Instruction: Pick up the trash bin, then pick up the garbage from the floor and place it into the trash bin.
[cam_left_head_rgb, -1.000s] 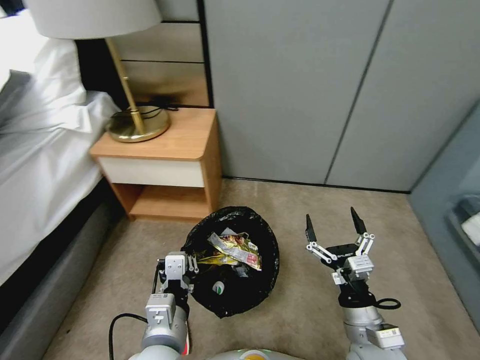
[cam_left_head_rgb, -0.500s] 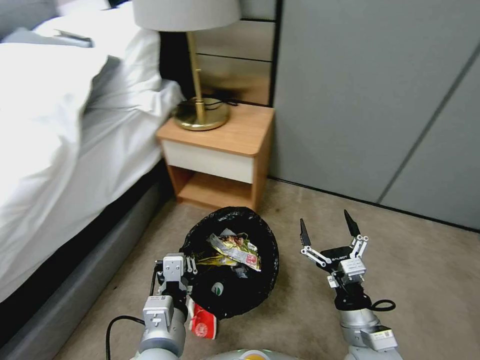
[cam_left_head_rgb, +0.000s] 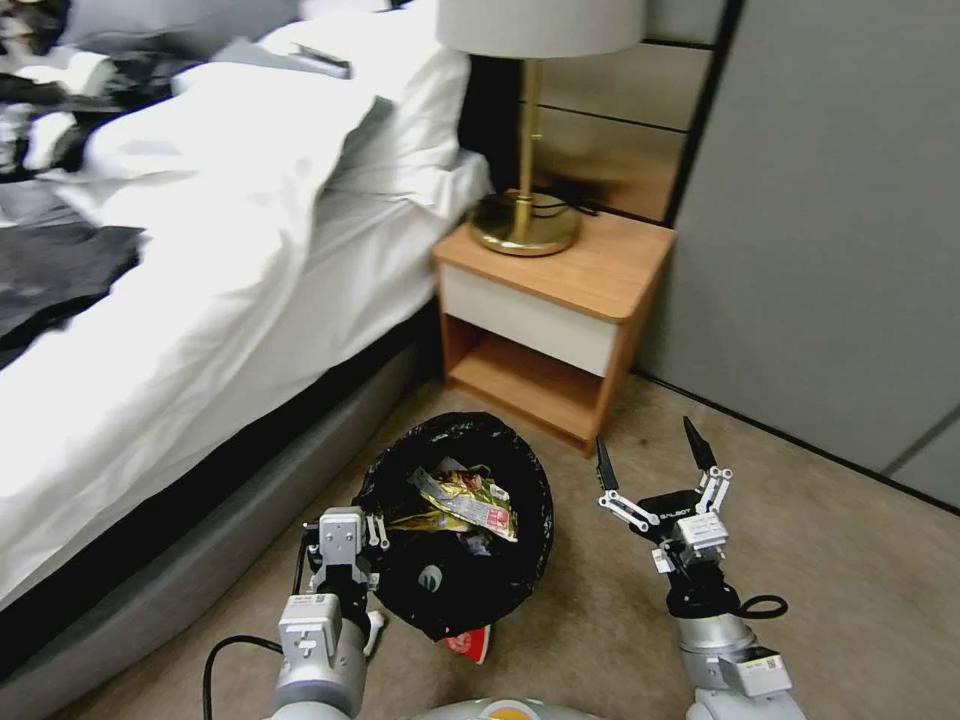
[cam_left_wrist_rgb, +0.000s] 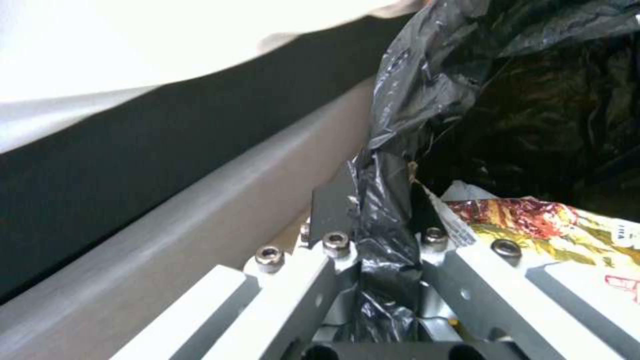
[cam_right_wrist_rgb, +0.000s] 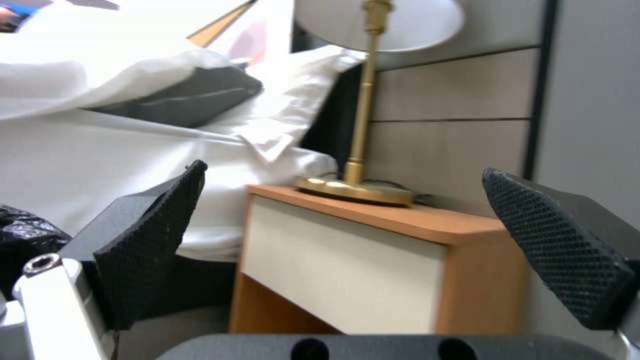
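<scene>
Camera swung left since before, bed (cam_left_head_rgb: 200, 330) now larger; left gripper (cam_left_head_rgb: 342, 545) still pinching trash bin (cam_left_head_rgb: 455, 535) rim, right gripper (cam_left_head_rgb: 652, 455) fingers spread.

A bed (cam_left_head_rgb: 200, 300) with white sheets is lying along my left, a pillow (cam_left_head_rgb: 400, 120) sitting at its head. Dark cloth (cam_left_head_rgb: 60, 265), maybe clothing, is lying on the bed's far side. A wooden nightstand (cam_left_head_rgb: 560, 320) is standing just beside the bed, against the grey wall (cam_left_head_rgb: 830, 220). A brass lamp (cam_left_head_rgb: 527, 150) is resting on its top. Beige carpet (cam_left_head_rgb: 850, 560) is covering the floor.
</scene>
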